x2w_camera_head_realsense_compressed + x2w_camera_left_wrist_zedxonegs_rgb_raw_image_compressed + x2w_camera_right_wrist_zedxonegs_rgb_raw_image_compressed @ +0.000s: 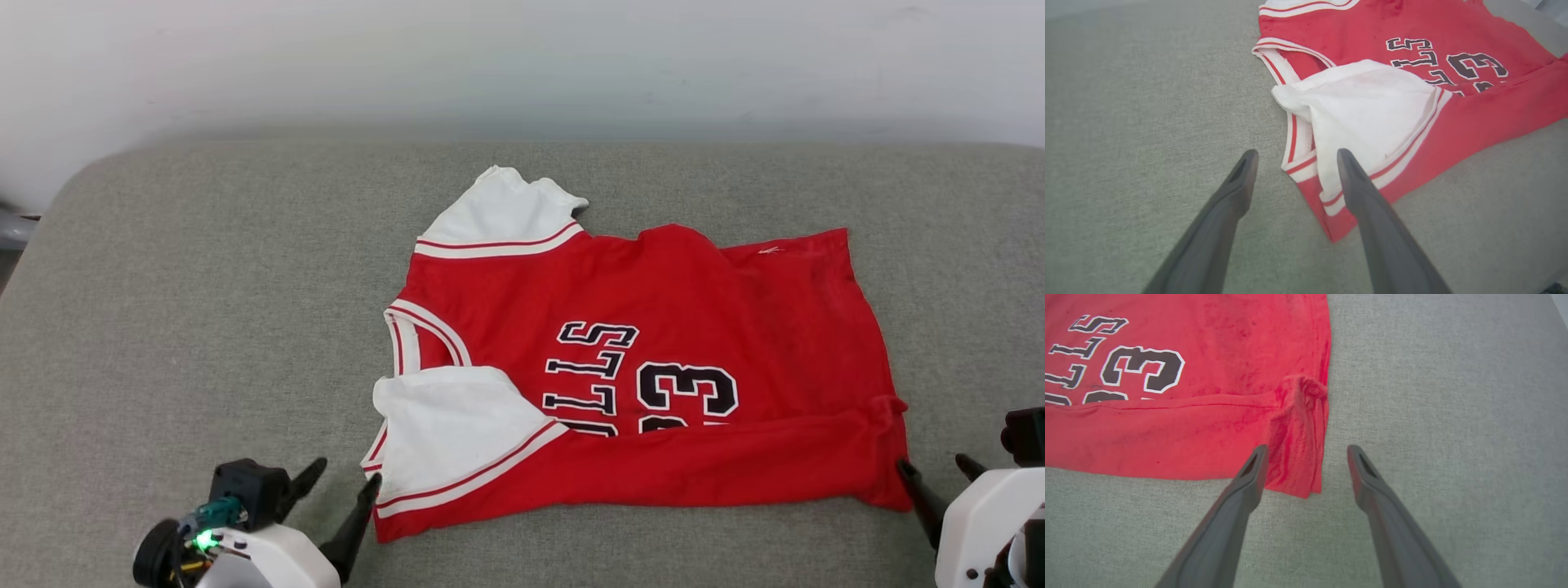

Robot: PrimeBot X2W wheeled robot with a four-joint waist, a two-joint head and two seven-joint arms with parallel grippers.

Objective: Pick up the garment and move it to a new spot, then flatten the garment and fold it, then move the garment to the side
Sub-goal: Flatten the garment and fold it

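Grey woven fabric surface [204,310] bears the red jersey garment [678,286] with white short sleeves. It lies flat between both grippers, near edge folded over the black lettering. Left gripper [349,471]: fingers apart, nothing held, white sleeve corner at its tips. Right gripper [931,462]: fingers apart, empty, bunched hem corner between its tips.

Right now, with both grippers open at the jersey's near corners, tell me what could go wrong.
1. The folded-over near edge of the jersey is bunched at its hem corner, beside the right gripper; another fold would likely trap that wrinkle.
2. One finger of the left gripper sits over the trim of the white sleeve; pulling away carelessly might snag it and undo the fold.
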